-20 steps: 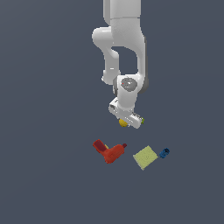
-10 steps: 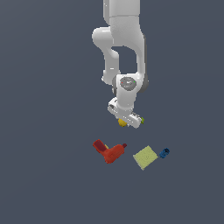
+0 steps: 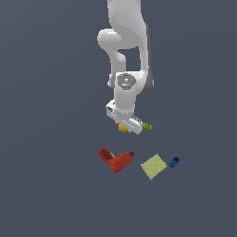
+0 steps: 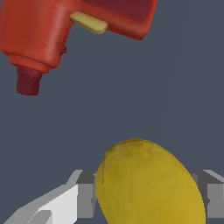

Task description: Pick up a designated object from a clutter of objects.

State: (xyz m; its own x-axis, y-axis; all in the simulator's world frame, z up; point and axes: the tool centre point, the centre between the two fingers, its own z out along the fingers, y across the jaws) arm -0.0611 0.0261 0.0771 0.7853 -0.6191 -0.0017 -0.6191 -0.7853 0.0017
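Note:
The yellow-orange ball [image 3: 122,128] sits between my fingers, and in the wrist view it [image 4: 148,183] fills the gap, with a finger [image 4: 76,197] on each side. My gripper [image 3: 125,126] is shut on it and holds it above the floor. Of the clutter, the red-orange drill-shaped object [image 3: 116,160] lies below the gripper and also shows in the wrist view [image 4: 65,26]. The pale yellow-green flat square [image 3: 153,166] and the tiny blue piece [image 3: 173,162] lie toward the exterior view's right. The small lime-green piece [image 3: 147,126] shows just beside the gripper.
The white arm [image 3: 127,51] hangs down from the top of the exterior view. The dark grey floor [image 3: 55,139] spreads all round the few items.
The gripper has risen slightly and shifted toward the exterior view's left with the yellow ball in it. The lime-green piece has come into view beside it.

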